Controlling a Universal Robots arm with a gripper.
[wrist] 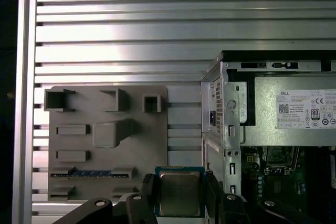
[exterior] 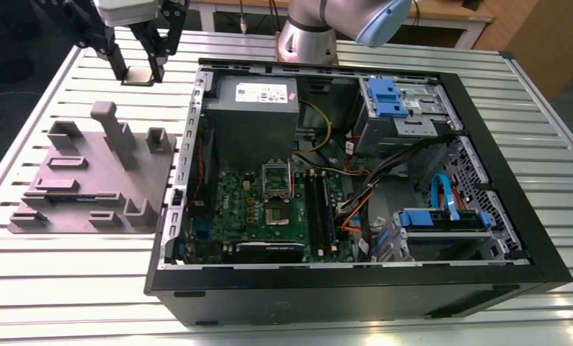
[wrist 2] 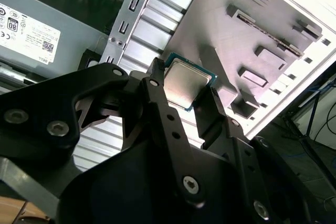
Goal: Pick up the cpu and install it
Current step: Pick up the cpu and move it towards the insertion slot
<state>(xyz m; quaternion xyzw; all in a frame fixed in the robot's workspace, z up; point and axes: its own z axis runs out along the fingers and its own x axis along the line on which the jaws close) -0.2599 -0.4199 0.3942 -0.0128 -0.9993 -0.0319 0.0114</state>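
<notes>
- Jaws are closed in on the small flat square silver-topped cpu, pinching two opposite edges.
- It hangs over the slatted aluminium tabletop, between the grey fixture plate and the open black computer case.
- Exterior view: the green motherboard's socket is roughly 5 o'clock from the jaws.

My pincer is black; chip silver-grey w/ teal rim. Plate plain grey, table ribbed silver. Case black, board green.
</notes>
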